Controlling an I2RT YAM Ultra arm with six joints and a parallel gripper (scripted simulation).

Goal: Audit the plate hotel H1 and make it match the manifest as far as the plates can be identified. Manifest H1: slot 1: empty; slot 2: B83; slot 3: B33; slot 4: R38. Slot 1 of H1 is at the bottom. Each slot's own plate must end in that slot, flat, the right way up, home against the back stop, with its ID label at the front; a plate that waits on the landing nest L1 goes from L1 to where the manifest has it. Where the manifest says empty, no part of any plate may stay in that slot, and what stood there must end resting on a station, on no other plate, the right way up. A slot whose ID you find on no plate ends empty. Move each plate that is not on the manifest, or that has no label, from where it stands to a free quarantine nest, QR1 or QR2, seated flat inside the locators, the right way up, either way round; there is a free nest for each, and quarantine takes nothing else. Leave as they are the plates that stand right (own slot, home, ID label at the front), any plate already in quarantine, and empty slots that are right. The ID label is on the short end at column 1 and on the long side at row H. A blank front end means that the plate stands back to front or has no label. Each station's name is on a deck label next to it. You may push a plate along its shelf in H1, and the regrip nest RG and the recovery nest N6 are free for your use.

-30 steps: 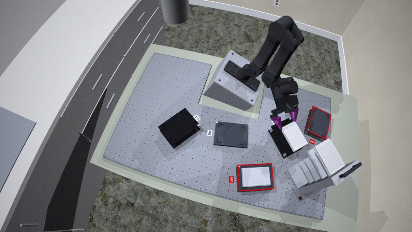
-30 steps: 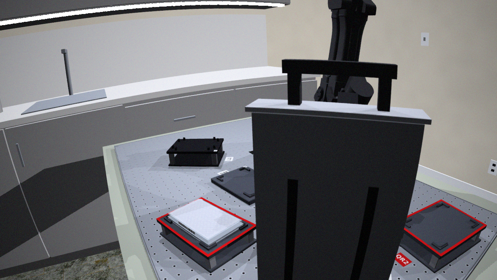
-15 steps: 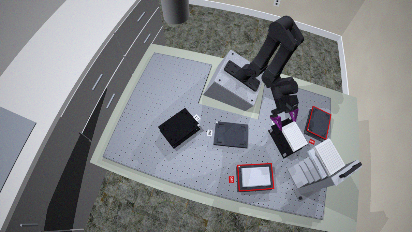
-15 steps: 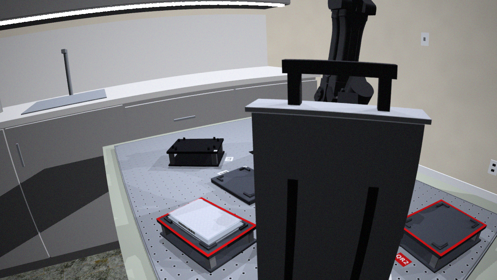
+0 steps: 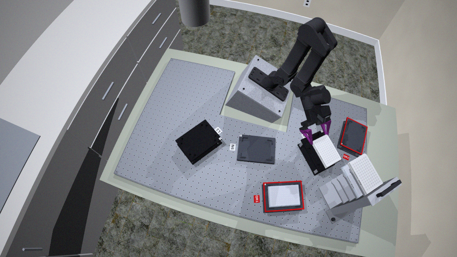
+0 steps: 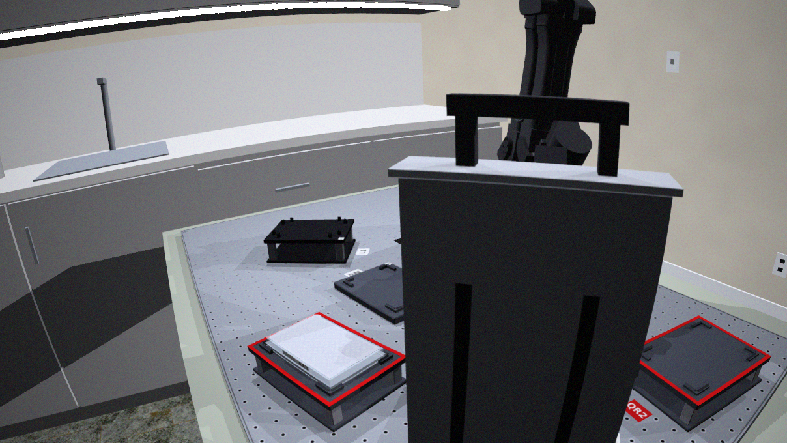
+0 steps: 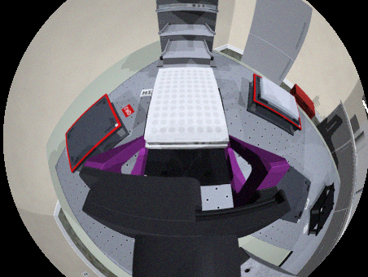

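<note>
My gripper (image 5: 316, 130) is shut across the near short end of a white well plate (image 5: 326, 150), its purple fingers flanking the plate's sides. It holds the plate flat above the black regrip nest (image 5: 311, 158), just in front of hotel H1 (image 5: 358, 188). In the wrist view the plate (image 7: 186, 106) stretches from the fingers toward the hotel (image 7: 186, 19); I can read no label on it. Another white plate (image 5: 364, 174) sits in the hotel's top slot. The two lowest shelves look empty. The exterior view shows only the hotel's back (image 6: 528, 308).
QR1 (image 5: 283, 195) holds a white plate (image 6: 324, 349). QR2 (image 5: 353, 135) is empty, just left of the gripper in the wrist view. The N6 nest (image 5: 256, 149) and the black L1 stand (image 5: 198, 141) are empty. The arm's base block (image 5: 258, 92) stands behind.
</note>
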